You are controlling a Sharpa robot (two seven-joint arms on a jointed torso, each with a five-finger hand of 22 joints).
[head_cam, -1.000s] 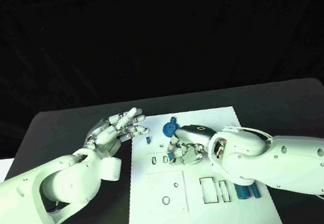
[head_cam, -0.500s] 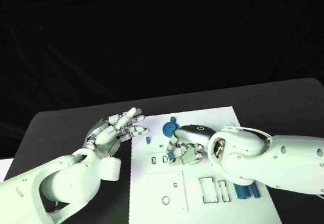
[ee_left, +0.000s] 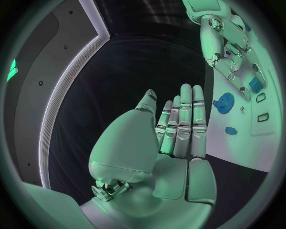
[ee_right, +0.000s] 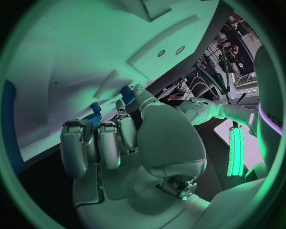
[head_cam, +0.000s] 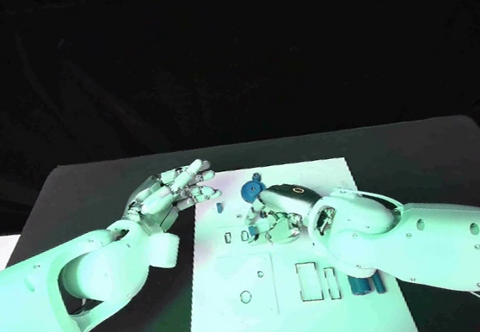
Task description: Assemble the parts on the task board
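The white task board lies in the middle of the black table. My right hand is bent down over the board's middle. In the right wrist view its curled fingertips pinch a small blue part above the board. A round blue gear-like part sits just beyond that hand, and a small blue piece lies to its left. My left hand hovers over the board's far left corner with fingers apart, holding nothing. The left wrist view shows its straight fingers, the gear-like part and my right hand.
Two blue parts lie near the board's right edge, beside my right forearm. Several empty slots and holes mark the board's near half. Black table runs round the board on all sides.
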